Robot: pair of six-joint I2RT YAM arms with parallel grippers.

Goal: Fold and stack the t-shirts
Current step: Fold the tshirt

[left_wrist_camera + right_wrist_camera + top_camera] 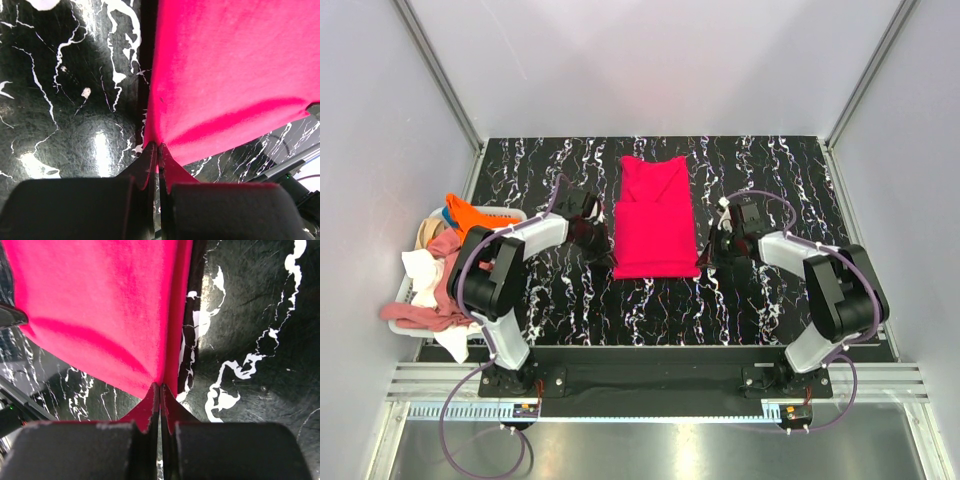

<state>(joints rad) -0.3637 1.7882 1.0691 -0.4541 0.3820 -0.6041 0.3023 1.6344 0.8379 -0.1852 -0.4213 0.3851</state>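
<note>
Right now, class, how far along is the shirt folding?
Done: the red shirt looks narrowed, sides folded in. In hand: left gripper and right gripper each pinch a near corner. Left: another crosswise fold, plus the heaped shirts in the basket.

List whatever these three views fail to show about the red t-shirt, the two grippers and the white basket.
- Top view: the undersides of the left gripper and right gripper are hidden by the grippers' own bodies.
- Top view: the left arm covers part of the white plastic basket and its heap of clothes; garments cannot be counted.
- Wrist views: the pinkish-red cloth t-shirt runs off the frame edges; neckline and sleeves unseen.
</note>
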